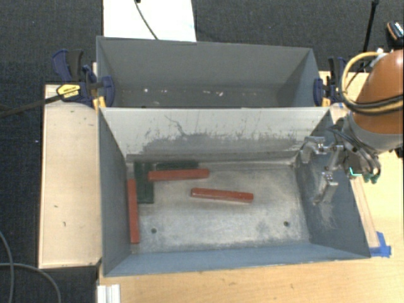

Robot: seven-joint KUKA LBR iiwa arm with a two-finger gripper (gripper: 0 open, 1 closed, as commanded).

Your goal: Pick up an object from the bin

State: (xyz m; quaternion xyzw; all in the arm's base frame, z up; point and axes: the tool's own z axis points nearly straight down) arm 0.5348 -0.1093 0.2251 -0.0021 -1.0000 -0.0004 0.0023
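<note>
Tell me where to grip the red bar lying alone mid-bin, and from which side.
Probably best: take the long flat red bar at its middle, from straight above, closing across its narrow width. It lies flat, almost left to right, clear of everything else, with bare grey bin floor along both long sides.

You are looking down on a dark grey, carpet-like floor (252, 11) that is spreading out along the left and the top of the setup. A pale wooden tabletop (252, 286) is showing along the bottom edge of the view. A black cable (25, 106) is running in across the floor from the left, and a grey cable (19, 265) is curling through the lower left corner. A thin black rod (374, 14) is slanting down at the upper right. Light is falling soft and even over it all.
</note>
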